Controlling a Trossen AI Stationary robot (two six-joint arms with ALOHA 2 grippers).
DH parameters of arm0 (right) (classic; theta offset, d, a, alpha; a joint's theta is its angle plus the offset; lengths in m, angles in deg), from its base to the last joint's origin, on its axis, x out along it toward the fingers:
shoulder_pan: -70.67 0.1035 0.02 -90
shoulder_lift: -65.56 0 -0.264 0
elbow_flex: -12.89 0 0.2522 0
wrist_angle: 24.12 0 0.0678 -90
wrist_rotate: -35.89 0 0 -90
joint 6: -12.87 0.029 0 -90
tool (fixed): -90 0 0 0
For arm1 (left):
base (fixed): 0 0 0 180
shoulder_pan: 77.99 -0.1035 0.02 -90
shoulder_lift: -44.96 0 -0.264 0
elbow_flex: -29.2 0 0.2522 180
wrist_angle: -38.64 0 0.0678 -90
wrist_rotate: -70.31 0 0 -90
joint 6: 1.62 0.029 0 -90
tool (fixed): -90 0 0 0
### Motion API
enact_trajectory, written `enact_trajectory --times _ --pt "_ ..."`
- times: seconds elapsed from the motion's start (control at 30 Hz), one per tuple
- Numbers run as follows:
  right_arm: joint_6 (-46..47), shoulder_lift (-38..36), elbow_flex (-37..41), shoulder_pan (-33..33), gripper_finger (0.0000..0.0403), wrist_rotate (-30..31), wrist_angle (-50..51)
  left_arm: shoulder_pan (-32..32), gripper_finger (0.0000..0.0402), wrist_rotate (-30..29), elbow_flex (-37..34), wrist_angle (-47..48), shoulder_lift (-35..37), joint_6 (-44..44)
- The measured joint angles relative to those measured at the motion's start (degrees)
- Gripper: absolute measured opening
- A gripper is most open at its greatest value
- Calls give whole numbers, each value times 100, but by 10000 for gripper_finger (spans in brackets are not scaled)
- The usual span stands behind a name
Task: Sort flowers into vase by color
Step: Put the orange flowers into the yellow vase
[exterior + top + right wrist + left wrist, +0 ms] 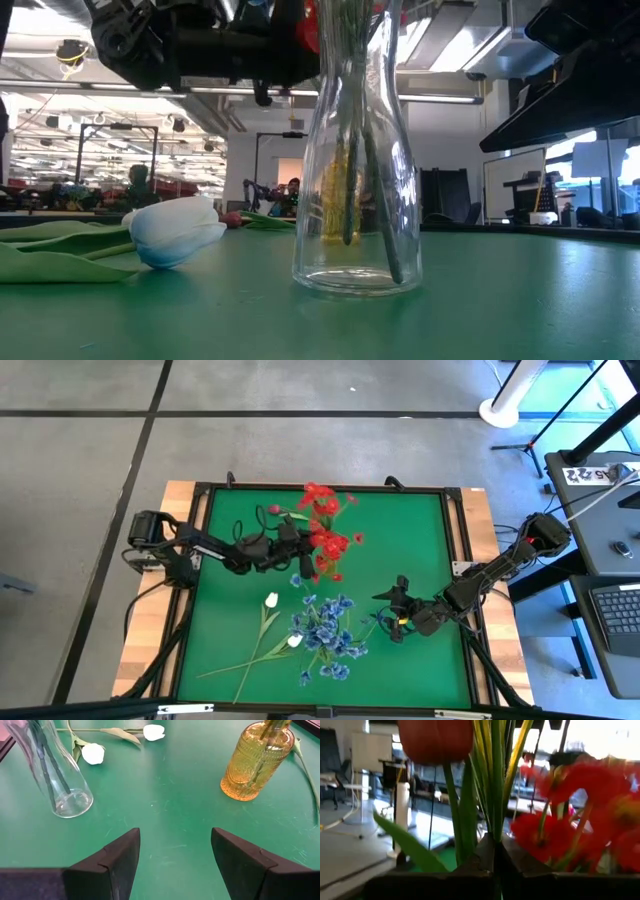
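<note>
Flowers crowd the green table (420, 540): red sprays (325, 525) by the left gripper (290, 540), clenched on green stems (492, 785). Blue sprays (325, 625) stand in the clear vase; white tulips (272, 600) lie near it. Right gripper (398, 610) hovers released beside an amber vase (255, 760).

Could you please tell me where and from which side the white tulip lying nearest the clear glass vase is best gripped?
Grip the white tulip on its thin green stem just below the bloom, coming straight down from above. It lies flat on the green table mat, stem trailing toward the left edge, so fingers should probably close across the stem. The soft head would likely crush or slip.
</note>
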Motion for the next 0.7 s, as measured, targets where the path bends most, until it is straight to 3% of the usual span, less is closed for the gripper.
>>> enact_trajectory --times 0.53,0.7 --pt "0 0 0 0 243 2 -63 30 3 -11 -4 240 -2 -57" --pt "0 0 0 0 243 2 -66 14 29 -49 -7 292 -1 121"
